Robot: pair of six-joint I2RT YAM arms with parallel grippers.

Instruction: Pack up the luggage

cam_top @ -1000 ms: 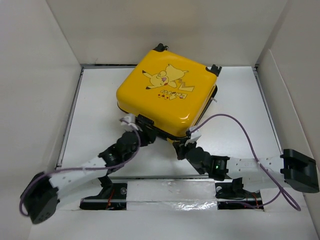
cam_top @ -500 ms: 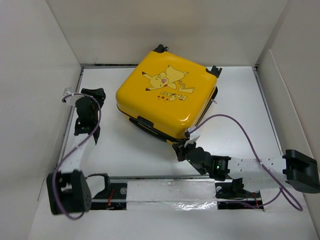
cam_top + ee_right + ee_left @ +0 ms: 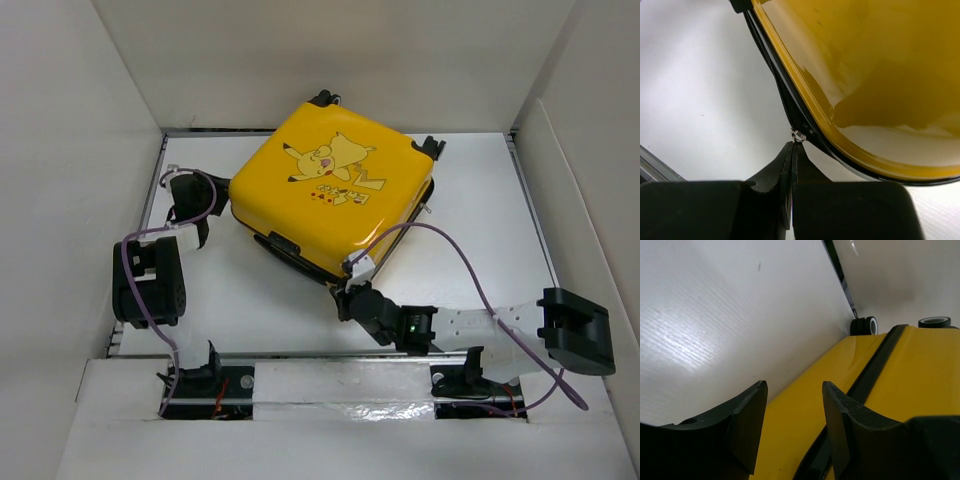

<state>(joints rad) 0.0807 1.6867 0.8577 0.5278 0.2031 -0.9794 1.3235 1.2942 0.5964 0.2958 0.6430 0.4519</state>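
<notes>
The luggage (image 3: 330,190) is a yellow suitcase with a Pikachu print. It lies flat and closed at the middle back of the table. My right gripper (image 3: 346,296) is at its near corner, shut on the small metal zipper pull (image 3: 798,135) on the black zipper band. The right wrist view shows the glossy yellow shell (image 3: 865,75) just above my gripper (image 3: 792,144). My left gripper (image 3: 200,205) is open and empty beside the suitcase's left side. The left wrist view shows its fingers (image 3: 793,385) over the yellow side (image 3: 920,370), with black wheels (image 3: 863,325) beyond.
White walls (image 3: 70,180) enclose the table on the left, back and right. A silver rail (image 3: 330,385) with the arm bases runs along the near edge. The left arm's elbow (image 3: 150,285) stands raised near the left wall. A purple cable (image 3: 470,265) loops over the right arm.
My left arm left the suitcase's front edge, swung to the left wall, and now sits by the suitcase's left side. My right gripper moved left along the front edge, still shut.
</notes>
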